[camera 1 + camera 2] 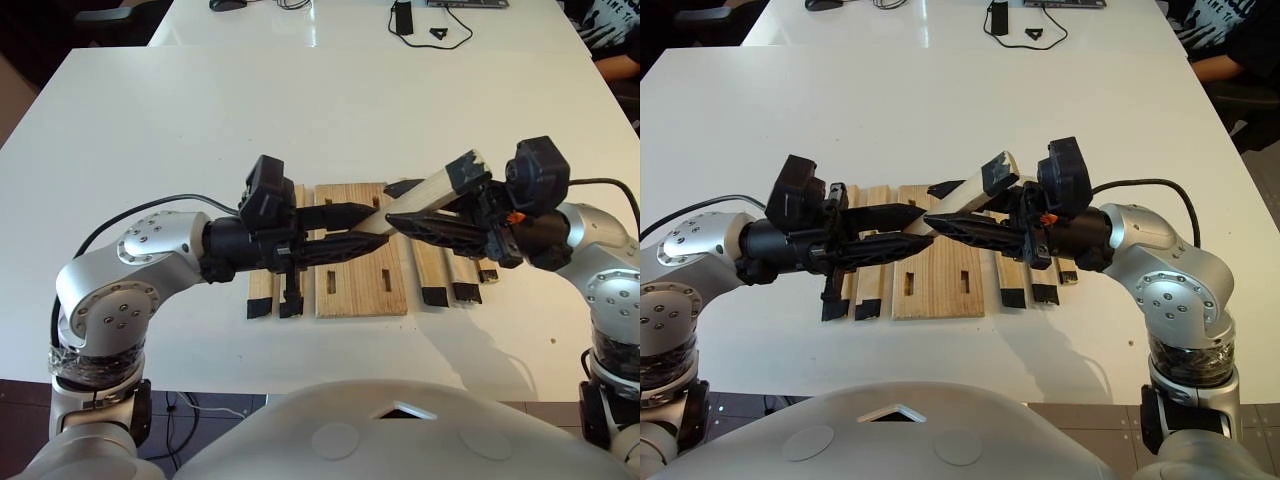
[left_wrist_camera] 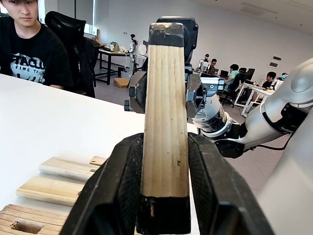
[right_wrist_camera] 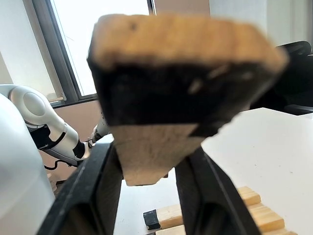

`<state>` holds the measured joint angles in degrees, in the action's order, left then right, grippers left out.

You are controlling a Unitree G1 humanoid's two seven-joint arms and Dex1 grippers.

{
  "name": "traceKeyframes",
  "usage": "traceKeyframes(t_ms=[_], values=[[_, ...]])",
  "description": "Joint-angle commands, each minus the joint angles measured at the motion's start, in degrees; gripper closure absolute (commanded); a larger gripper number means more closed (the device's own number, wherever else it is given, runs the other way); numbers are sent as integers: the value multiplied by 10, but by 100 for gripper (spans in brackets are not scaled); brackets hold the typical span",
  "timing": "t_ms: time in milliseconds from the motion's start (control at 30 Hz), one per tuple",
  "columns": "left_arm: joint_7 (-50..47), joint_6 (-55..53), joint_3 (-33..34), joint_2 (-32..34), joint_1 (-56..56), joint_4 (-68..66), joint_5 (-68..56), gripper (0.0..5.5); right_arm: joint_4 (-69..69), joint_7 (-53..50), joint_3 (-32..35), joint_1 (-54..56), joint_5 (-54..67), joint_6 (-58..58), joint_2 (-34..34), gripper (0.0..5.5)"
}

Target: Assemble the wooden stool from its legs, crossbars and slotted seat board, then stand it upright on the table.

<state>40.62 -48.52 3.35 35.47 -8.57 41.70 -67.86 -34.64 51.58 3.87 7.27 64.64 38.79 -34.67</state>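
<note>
A black adapter (image 1: 402, 16) and a dark mouse (image 1: 228, 5) lie on the far table (image 1: 330, 25).

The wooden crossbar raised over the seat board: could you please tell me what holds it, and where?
Both end effectors: the left end effector clamps the wooden crossbar at its lower black-capped end, the right end effector along its upper part.

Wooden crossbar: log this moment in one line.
part: wooden crossbar, tilted over seat board | left gripper: shut on wooden crossbar | right gripper: shut on wooden crossbar | rest: loose parts flat on table
</note>
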Motion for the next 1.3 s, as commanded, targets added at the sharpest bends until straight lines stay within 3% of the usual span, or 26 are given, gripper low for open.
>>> traceKeyframes(t_ms=[33, 100, 433, 667, 1300], values=[[-42, 16, -4, -8, -13, -17, 36, 422, 30, -2, 1, -3, -63, -10, -26, 407], [-53, 5, -15, -13, -5, -25, 39, 362, 55, 0, 5, 5, -85, -22, -32, 408], [-80, 80, -107, -9, 38, -51, 256, 199, 249, 59, -1, 51, -313, -160, -106, 422], [-70, 120, -142, -14, 70, -51, 327, 196, 388, 117, -6, 76, -382, -242, -107, 422], [-47, 124, -137, -14, 83, -41, 337, 196, 441, 179, -36, 9, -452, -338, -94, 422]])
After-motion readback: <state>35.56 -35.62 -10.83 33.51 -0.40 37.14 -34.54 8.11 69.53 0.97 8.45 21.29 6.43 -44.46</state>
